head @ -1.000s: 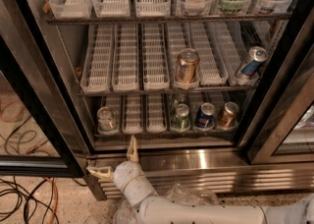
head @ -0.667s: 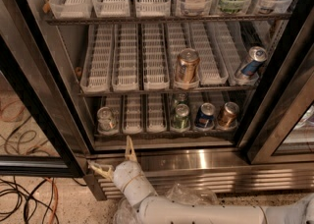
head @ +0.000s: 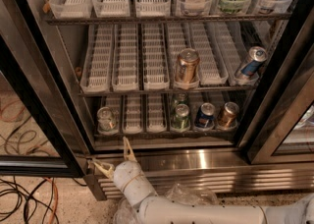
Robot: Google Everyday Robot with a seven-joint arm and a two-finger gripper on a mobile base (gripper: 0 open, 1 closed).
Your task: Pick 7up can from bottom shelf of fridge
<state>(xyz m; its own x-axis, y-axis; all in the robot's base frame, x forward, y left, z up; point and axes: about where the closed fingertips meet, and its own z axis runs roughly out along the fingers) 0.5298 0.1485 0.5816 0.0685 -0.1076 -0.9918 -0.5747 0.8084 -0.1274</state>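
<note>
The fridge (head: 59,105) stands open before me with three racks in view. On the bottom shelf (head: 147,132) the pale silver 7up can (head: 106,119) stands upright at the far left, at the front of its white lane tray. My gripper (head: 116,156) is open and empty, its two cream fingers spread. It hangs low in front of the steel base, just below and slightly right of the 7up can, not touching it.
On the bottom shelf to the right stand a green can (head: 181,117), a blue can (head: 204,115) and a bronze can (head: 227,115). The middle rack holds a bronze can (head: 187,66) and a tilted blue can (head: 250,62). Cables (head: 19,193) lie on the floor at left.
My gripper has closed slightly, staying in place at the fridge's base. The cans have not moved.
</note>
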